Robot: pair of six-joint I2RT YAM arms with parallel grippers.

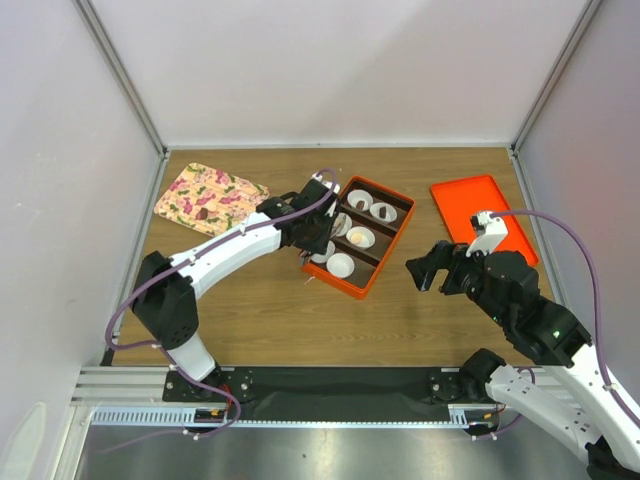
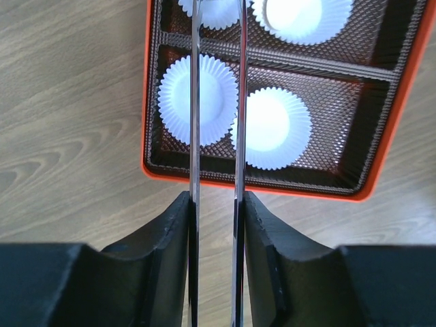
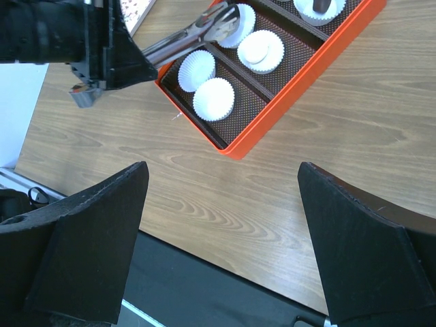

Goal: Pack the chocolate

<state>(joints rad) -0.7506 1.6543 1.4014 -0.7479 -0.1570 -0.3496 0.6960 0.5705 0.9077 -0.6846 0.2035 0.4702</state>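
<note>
The box (image 1: 388, 254) has chocolate (image 3: 320, 5) in its far cups (image 3: 300, 9), near cups (image 2: 272, 128) empty; left tool (image 2: 216, 204) clamps tongs (image 3: 197, 30), right tool (image 3: 221, 167) wide

Orange divided plastic box (image 1: 386, 255), dark brown mesh texture inside; white pleated paper cups (image 2: 197, 100); pale golden chocolate piece (image 1: 357, 238); dark brown chocolate piece (image 3: 318, 6); flat orange lid (image 1: 480, 212); floral-print tray (image 1: 225, 190), pink, yellow, green; light brown wood-grain table (image 1: 260, 310); silver metal tongs (image 2: 195, 136).
</note>
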